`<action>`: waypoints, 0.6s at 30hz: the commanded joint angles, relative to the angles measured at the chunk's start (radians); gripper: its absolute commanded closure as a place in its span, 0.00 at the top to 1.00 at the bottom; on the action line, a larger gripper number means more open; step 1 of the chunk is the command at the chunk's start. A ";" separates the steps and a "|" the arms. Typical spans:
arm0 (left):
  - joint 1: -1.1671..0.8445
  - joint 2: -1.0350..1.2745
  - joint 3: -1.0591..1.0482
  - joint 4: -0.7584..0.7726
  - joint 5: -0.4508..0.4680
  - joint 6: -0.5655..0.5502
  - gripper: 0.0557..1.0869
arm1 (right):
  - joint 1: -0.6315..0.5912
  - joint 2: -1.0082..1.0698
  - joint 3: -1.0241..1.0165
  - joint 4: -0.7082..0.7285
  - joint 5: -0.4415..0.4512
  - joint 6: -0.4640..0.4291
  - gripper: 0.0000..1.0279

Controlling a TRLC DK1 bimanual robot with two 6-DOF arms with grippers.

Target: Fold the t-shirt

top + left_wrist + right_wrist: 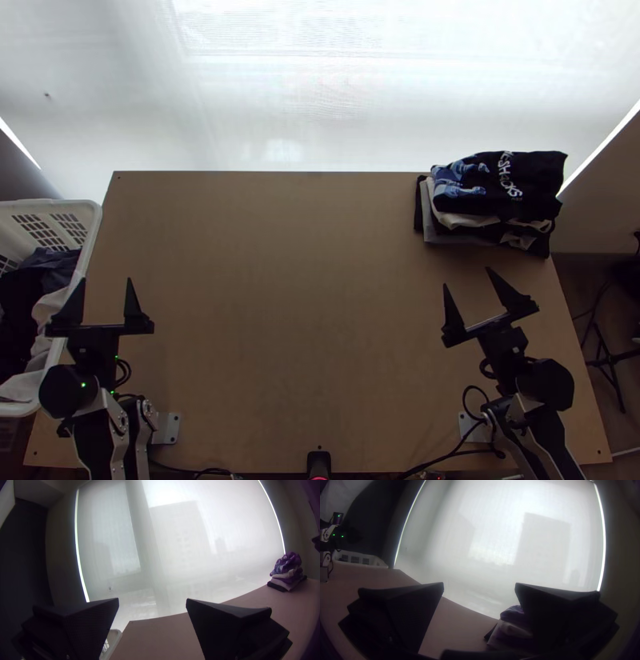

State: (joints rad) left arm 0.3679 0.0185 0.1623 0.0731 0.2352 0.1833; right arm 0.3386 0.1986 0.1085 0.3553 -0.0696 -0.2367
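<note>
From where I stand, it looks like a pause at one end of the job, though I can't tell which: perhaps the dark printed t-shirt (536, 172) is the one finished, or perhaps another has still to come out. It lies in a compact folded bundle on top of the pile of clothes (459, 219), at the far right corner of the table (304, 280). The left gripper (106, 280) hangs spread and holding nothing near the table's left edge; the right gripper (467, 278) is parted and unloaded too, short of the pile on the near side. If a fresh shirt is due, I'd judge the next move is the left arm's: dip into the white basket (48, 205) by the left edge, pinch one garment from the tangled clothes (20, 304), and lay it out before folding. From above I get the shirt's pale print and the basket's contents; the left wrist view gives the pile side-on instead, its layers stacked a bit unevenly, while in the right wrist view a finger covers part of it.
</note>
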 commanded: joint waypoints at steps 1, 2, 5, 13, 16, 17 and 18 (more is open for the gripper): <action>-0.026 -0.022 -0.084 -0.053 0.027 0.036 0.95 | 0.014 0.079 -0.016 -0.059 -0.148 -0.049 0.96; -0.037 -0.022 -0.084 -0.055 0.026 0.039 0.95 | 0.017 0.087 -0.016 -0.061 -0.151 -0.059 0.96; -0.070 -0.022 -0.084 -0.093 0.029 0.067 0.95 | 0.027 0.131 -0.016 -0.061 -0.194 -0.073 0.96; -0.162 -0.020 -0.086 -0.223 0.042 0.174 0.95 | 0.034 0.223 -0.013 -0.121 -0.205 -0.124 0.96; -0.244 -0.020 -0.086 -0.312 0.042 0.289 0.95 | 0.071 0.203 -0.013 -0.197 -0.205 -0.153 0.96; -0.245 -0.020 -0.086 -0.326 0.042 0.306 0.95 | 0.080 0.193 -0.013 -0.236 -0.205 -0.174 0.96; -0.241 -0.020 -0.087 -0.326 0.042 0.308 0.95 | 0.091 0.173 -0.013 -0.274 -0.205 -0.185 0.96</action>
State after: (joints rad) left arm 0.2050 -0.0006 0.0818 -0.1440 0.2726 0.3744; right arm 0.3847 0.3855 0.0940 0.2165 -0.2649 -0.3637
